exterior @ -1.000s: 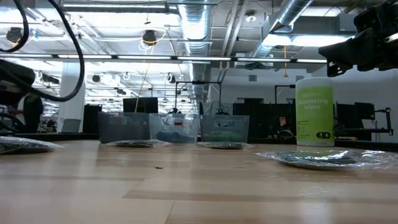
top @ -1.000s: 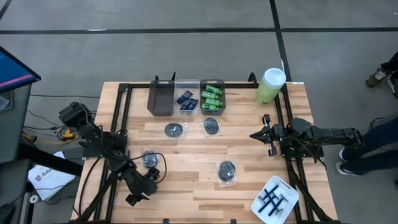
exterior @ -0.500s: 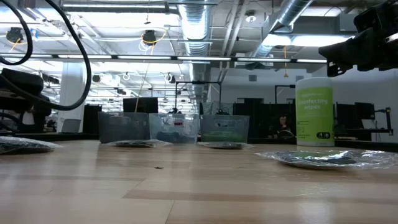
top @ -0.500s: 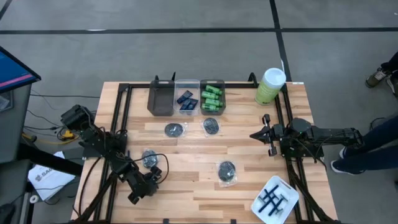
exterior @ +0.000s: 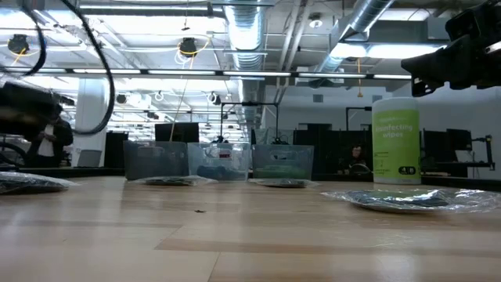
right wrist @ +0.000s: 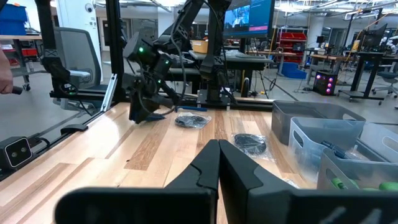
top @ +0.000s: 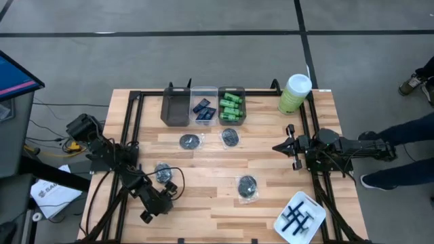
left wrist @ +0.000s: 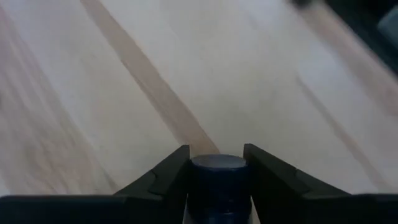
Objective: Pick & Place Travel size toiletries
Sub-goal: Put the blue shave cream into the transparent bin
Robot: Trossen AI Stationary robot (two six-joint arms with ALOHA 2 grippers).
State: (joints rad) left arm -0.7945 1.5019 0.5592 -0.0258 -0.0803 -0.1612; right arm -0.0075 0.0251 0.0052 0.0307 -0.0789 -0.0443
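Observation:
A dark navy squeeze tube (left wrist: 217, 177) stands between the fingers of my left gripper (top: 165, 196), which slants down over the table's near left part and is shut on it. Round dark crinkly packets lie flat on the wood: one (top: 163, 173) just beyond that gripper, another (top: 247, 186) mid-table, and two (top: 190, 141) (top: 230, 137) by the bins. More navy tubes (top: 203, 110) and green mini bottles (top: 231, 107) lie in bins at the far edge. Blue razors (top: 296, 217) lie in a white tray. My right gripper (top: 290, 146) waits shut and level at the right. My left gripper pinches the tube between its two fingers (left wrist: 169, 177), one on each side (left wrist: 198, 182) just behind its rounded end. The fingers slant down toward the table from the left. Whether the tube rests on the wood or is lifted clear does not show.
A dark bin (top: 175, 108) stands left of the two filled bins. A tall green canister with a white lid (top: 293, 93) is at the far right corner. The white tray (top: 313, 215) sits at the near right corner. A person stands beside the table's right edge (top: 400, 146).

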